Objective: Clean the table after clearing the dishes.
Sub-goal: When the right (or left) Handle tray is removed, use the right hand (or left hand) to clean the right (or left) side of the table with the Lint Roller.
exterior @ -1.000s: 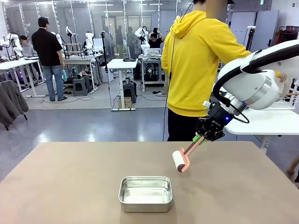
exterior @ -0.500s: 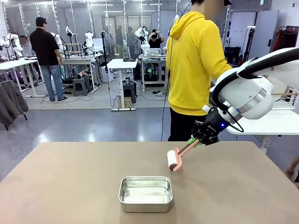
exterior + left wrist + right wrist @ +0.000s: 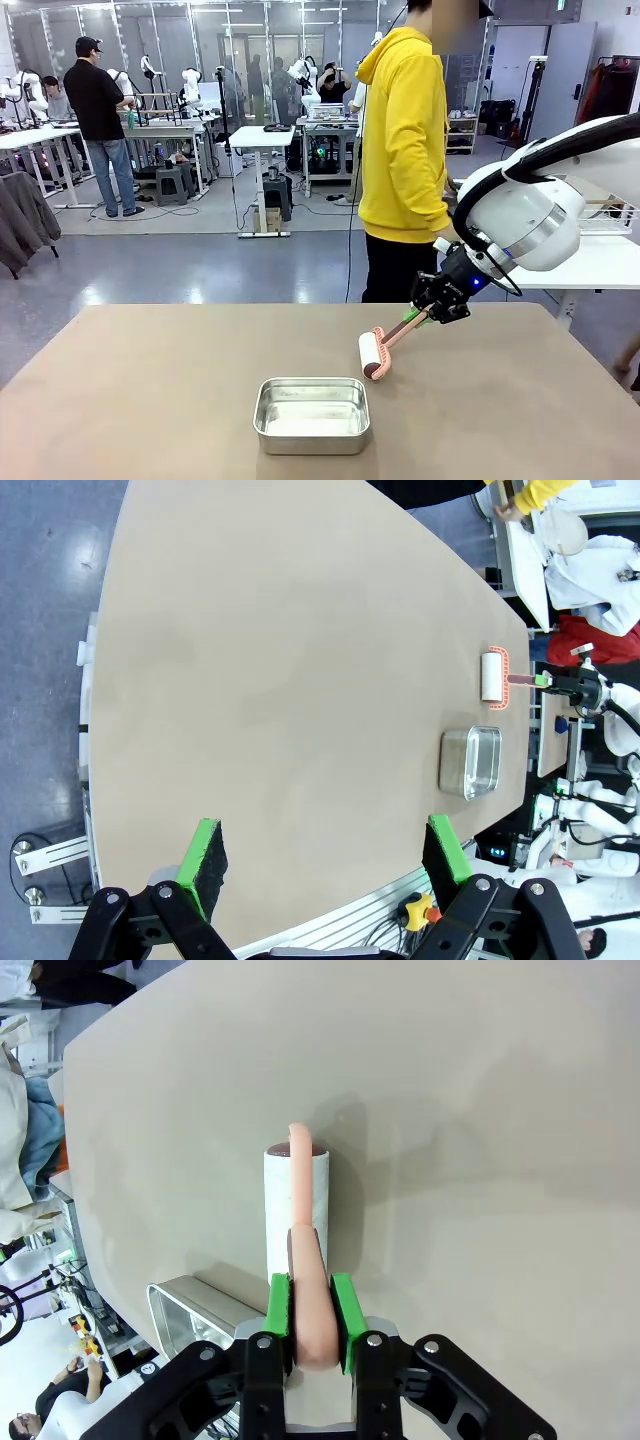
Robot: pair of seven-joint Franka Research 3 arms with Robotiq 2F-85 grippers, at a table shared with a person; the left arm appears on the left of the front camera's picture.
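Nearest the robot's side, a small steel pan [image 3: 311,414] is seen resting on the table [image 3: 150,400], unmoved across the last second. Just beyond it and a little to the right, a lint roller [image 3: 371,355] with a white roll and a peach-pink handle is held by the right pincer [image 3: 425,312], whose green pads are clamped on the handle; in the right wrist view the handle [image 3: 307,1305] is seen gripped between the pads with the roll pointing away over the tabletop. Compared with a second ago, the roller has been carried leftward toward the table's middle and lowered, so that the roll now appears to be at or very near the surface; whether it touches cannot be told for certain. This is judged to mean that a cleaning stroke is under way or about to begin. The left pincer [image 3: 325,865] is held apart and empty above the near edge of the table. No plates or trays other than the steel pan are found on the tabletop, so the clearing is judged done. Farther off, a person in a yellow hooded top [image 3: 405,140] has turned sideways toward the white side table [image 3: 590,265] at the right.
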